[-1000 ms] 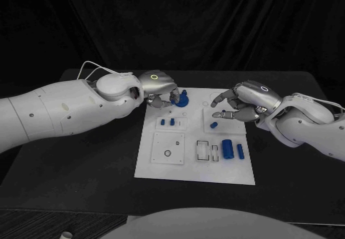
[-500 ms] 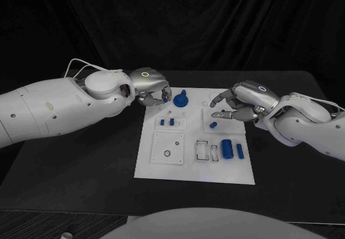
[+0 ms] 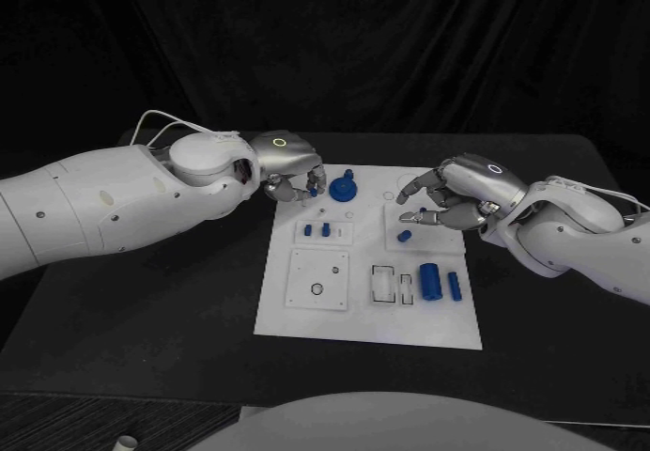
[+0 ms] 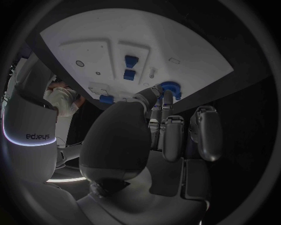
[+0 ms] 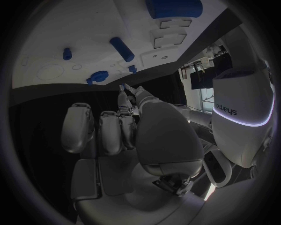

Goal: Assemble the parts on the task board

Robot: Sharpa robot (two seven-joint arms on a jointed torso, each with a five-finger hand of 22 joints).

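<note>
The white task board (image 3: 368, 310) lies in the middle of the black table. A blue round part with a peg (image 3: 344, 191) stands at its far edge. My left hand (image 3: 291, 169) hovers just left of that part, fingers stretched toward it and holding a small blue piece; the left wrist view shows a fingertip (image 4: 166, 97) close by the round part (image 4: 170, 86). My right hand (image 3: 451, 197) hangs over the board's far right, fingers curved and apart, empty. Two small blue pieces (image 3: 316, 229) and another (image 3: 404, 235) sit mid-board. A thick blue cylinder (image 3: 429, 280) and a thin one (image 3: 453, 287) lie to the right.
The board carries recessed outlines, a ring mark (image 3: 317, 290) and two rectangular slots (image 3: 393, 285). Black table surface (image 3: 162, 301) surrounds the board on all sides. In the right wrist view the thick cylinder (image 5: 173, 8) and thin cylinder (image 5: 122, 48) lie beyond the fingers.
My left hand has drawn back leftward off the blue round part, which stays standing on the board. The right hand has hardly moved.
</note>
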